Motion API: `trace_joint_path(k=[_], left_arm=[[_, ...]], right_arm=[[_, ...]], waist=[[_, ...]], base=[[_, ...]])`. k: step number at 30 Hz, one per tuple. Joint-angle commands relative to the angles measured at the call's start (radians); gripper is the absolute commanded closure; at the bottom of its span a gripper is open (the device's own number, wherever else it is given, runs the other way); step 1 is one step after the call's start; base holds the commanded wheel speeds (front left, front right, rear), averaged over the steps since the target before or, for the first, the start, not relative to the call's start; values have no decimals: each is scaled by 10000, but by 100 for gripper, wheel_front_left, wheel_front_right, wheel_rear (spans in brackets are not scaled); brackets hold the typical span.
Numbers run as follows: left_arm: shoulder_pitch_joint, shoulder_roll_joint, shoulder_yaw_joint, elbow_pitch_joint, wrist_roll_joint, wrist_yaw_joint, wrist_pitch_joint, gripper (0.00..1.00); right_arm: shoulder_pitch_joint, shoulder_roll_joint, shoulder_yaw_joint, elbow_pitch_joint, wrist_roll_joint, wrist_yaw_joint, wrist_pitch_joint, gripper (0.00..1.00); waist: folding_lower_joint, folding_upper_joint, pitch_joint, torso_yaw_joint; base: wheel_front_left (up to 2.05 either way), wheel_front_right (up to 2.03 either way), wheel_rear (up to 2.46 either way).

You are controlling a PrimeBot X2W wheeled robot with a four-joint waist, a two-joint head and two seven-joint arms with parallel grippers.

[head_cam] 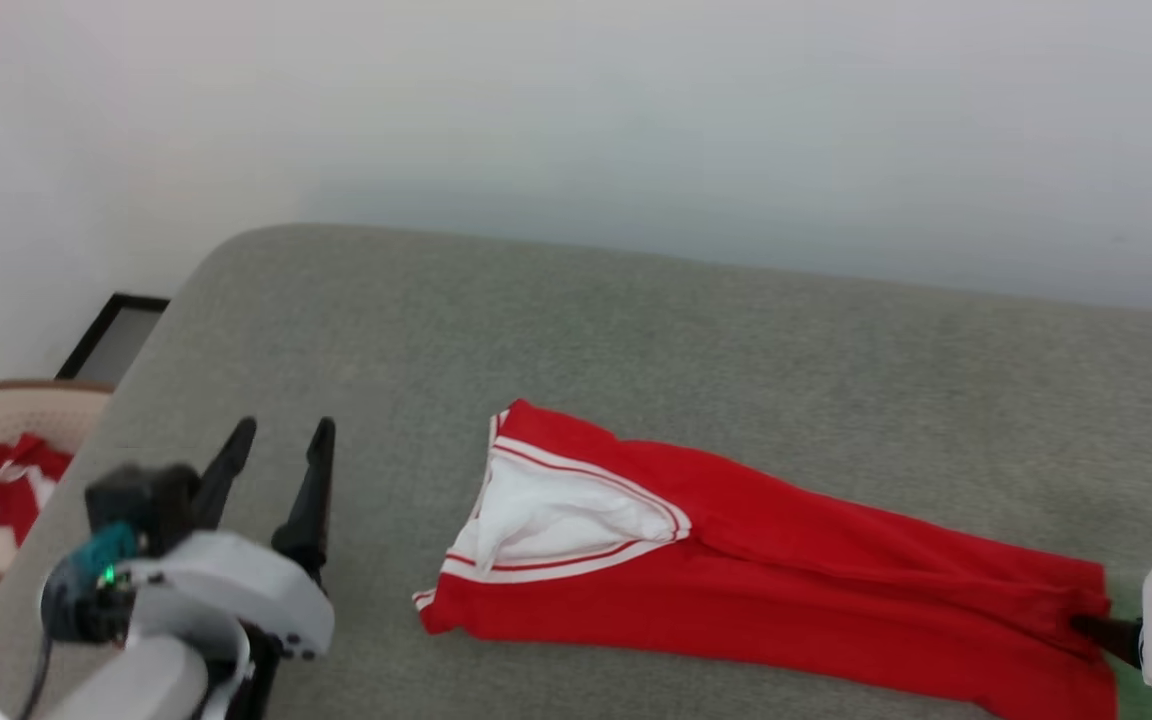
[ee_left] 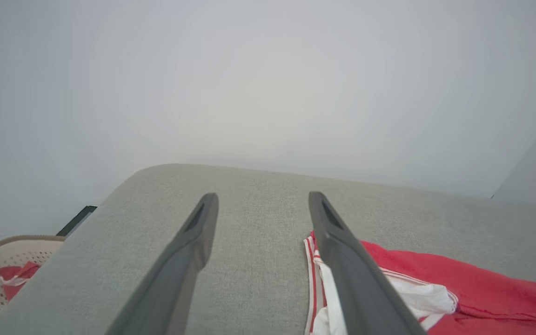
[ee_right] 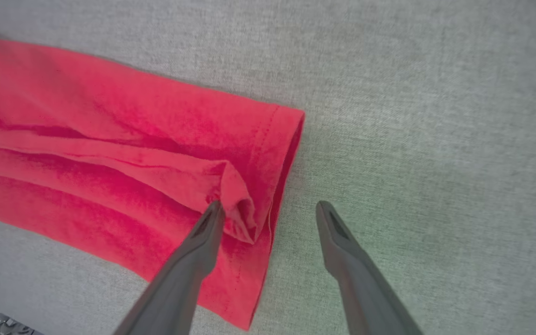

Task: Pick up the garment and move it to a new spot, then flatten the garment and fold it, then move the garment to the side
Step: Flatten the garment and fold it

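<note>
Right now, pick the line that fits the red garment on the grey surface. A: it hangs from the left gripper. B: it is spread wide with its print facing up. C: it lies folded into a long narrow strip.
C: the garment lies as a long narrow strip on the grey surface, with the left gripper and the right gripper both open.

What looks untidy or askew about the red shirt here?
The red shirt lies as a long folded strip, slanted across the grey fabric surface. At its hem, a loose flap puckers up beside the right gripper.
</note>
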Motion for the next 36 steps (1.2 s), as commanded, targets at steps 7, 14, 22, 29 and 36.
trace_joint_path(k=[7,14,22,29,36], left_arm=[[1817,-1431,2459,-256,2215,-811,6,0],[2546,-2587,3979,-88,3482,-1690,4,0],[2984,-3606,5338,-54,4578,-2448,4,0],[3233,-4067,6089,-87,5218,-2866,3,0],[3347,-4501,6532,10,5803,-3213,3,0]], right_arm=[[-198,467,-342,992,-515,-8,-129,0],[-72,955,185,1433,-335,16,-104,100],[-249,317,707,1116,173,-13,-181,100],[-464,-729,832,1060,263,-45,-472,100],[-947,-1592,699,1624,-31,-14,-1107,100]], waist=[[0,0,650,688],[0,0,874,947],[0,0,1057,929],[0,0,1036,670],[0,0,1032,302]], base=[[0,0,0],[0,0,0],[0,0,0],[0,0,0],[0,0,0]])
